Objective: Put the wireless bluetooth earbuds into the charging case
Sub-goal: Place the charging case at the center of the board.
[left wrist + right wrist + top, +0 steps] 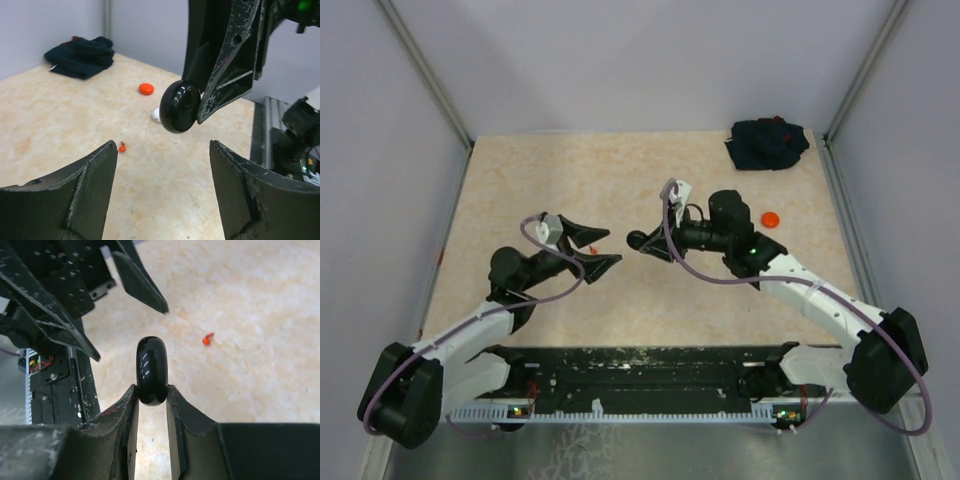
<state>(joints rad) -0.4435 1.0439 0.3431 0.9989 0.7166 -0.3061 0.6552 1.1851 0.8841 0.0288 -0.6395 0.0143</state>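
The case (152, 371) is black, earbud (207, 339) red (table (260, 300) mottled beige)

- Your left tool (613, 248) and right tool (642, 242) meet tip to tip mid-desk, with only a slim gap between them.
- The black case (152, 370) pinched in the right tool juts into that gap, before the left tool's spread jaws.
- A red earbud (122, 147) lies on the desk (620, 170) near the gap.
- Far side: dark cloth (767, 144) in the right corner, red puck (771, 218) beside the right arm.

Top cam: high, from near side, looks down on whole table (570, 180). L wrist cam: low, close, faces across to dark cloth (82, 56) & red puck (146, 89), both also in top view. R wrist cam: close, angled down. Wrist views share black case (152, 370), red earbud (207, 339).
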